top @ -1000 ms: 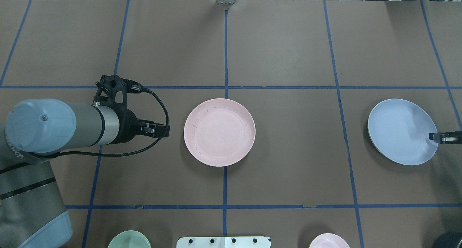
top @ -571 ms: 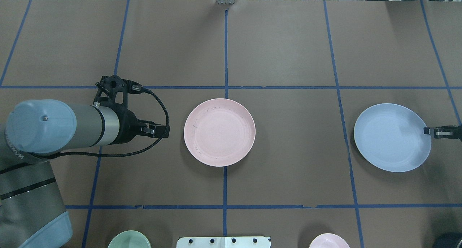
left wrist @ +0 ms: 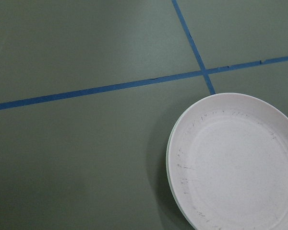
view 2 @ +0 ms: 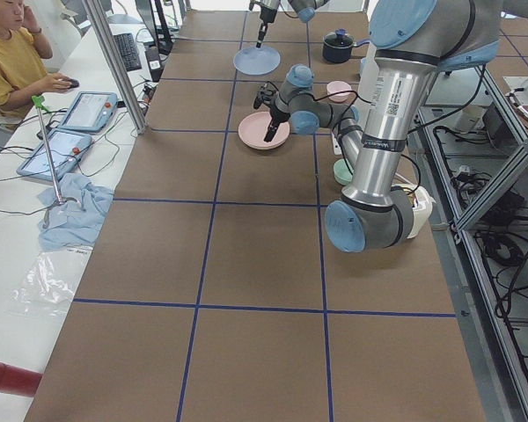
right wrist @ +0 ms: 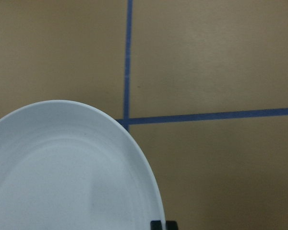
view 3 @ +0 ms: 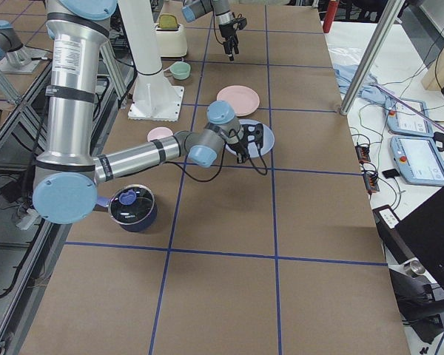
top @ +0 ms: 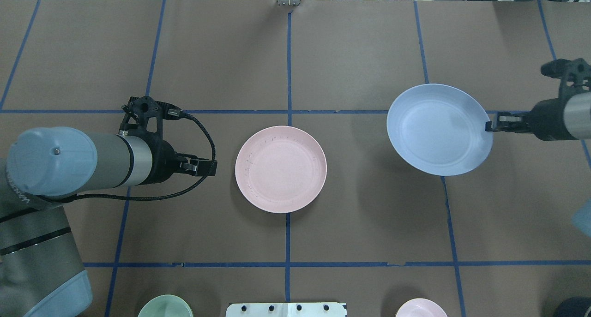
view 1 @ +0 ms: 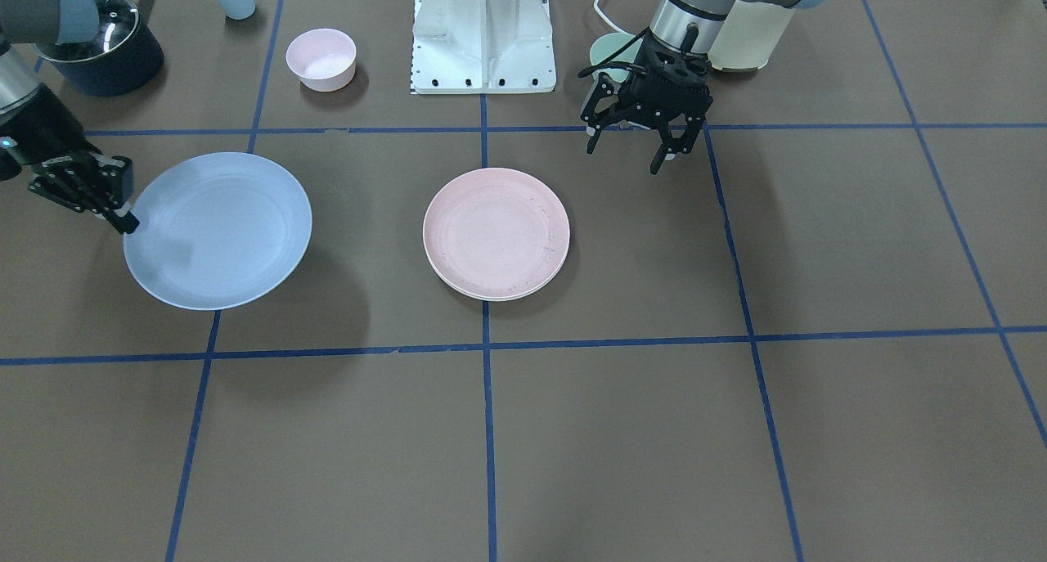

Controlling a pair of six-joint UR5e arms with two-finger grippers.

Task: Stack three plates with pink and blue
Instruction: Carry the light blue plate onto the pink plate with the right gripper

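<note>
The brown paper-covered table (top: 360,54), gridded with blue tape (top: 288,68), carried the pink plate (top: 280,168) at its centre. The right gripper (top: 490,124) clamped the rim of the blue plate (top: 438,128), holding it above the surface. The left gripper (view 1: 626,155) hung with jaws spread near the pink plate. An operator (view 2: 9,57) sat at a white side bench (view 2: 9,220).

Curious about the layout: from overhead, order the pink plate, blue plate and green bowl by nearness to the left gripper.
From the left gripper:
1. pink plate, just beside it, table centre.
2. green bowl, by the robot's base.
3. blue plate, far right.
</note>
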